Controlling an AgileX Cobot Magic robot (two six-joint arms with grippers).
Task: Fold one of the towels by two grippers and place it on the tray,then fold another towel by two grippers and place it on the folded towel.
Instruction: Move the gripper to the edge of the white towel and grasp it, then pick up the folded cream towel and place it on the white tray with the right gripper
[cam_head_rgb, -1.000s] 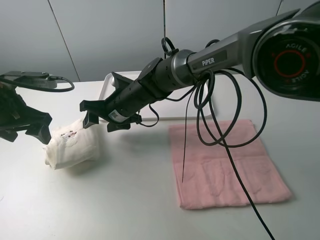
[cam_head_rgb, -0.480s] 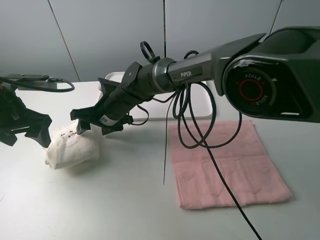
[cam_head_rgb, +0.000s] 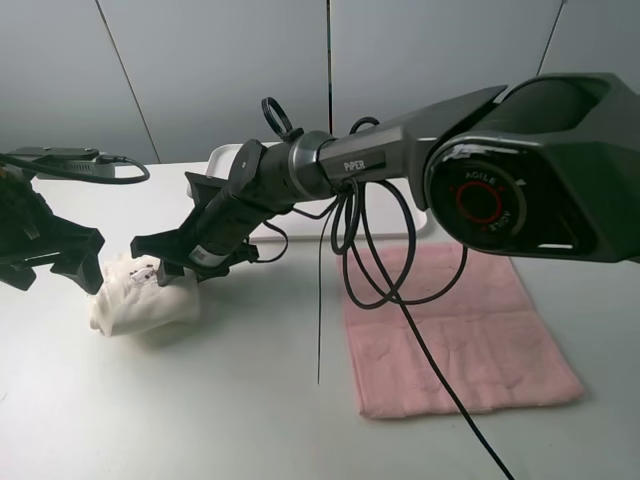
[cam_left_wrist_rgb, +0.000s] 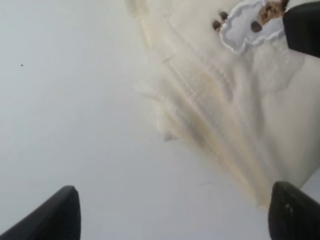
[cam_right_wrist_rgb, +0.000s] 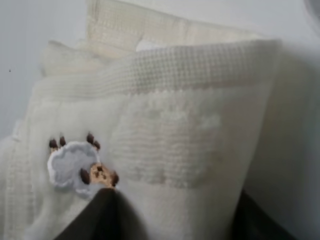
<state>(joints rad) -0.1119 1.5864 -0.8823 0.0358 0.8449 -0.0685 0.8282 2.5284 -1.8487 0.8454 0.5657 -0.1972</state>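
The tray (cam_head_rgb: 224, 160) is mostly hidden behind the right arm; only its far-left corner and a strip of rim show. Black cables (cam_head_rgb: 352, 250) hang over the far-left part of the pink towel (cam_head_rgb: 470, 340), which lies flat on the table (cam_head_rgb: 250, 400) at near right, and the arm cuts off its far edge.

The cream towel (cam_head_rgb: 135, 305) lies bunched on the table at left, close to the tray's near-left corner. Its long axis runs left to right, with the right end a little farther back. A sheep patch (cam_right_wrist_rgb: 75, 170) faces up near that end.

The right gripper (cam_head_rgb: 150, 258) reaches across the middle and straddles the towel's right end, one finger beside the patch. Whether it is pinching the cloth cannot be told. The left gripper (cam_head_rgb: 50, 268) hangs spread wide at the towel's left end, holding nothing. Its wrist view shows the fingertips and part of the cream towel.
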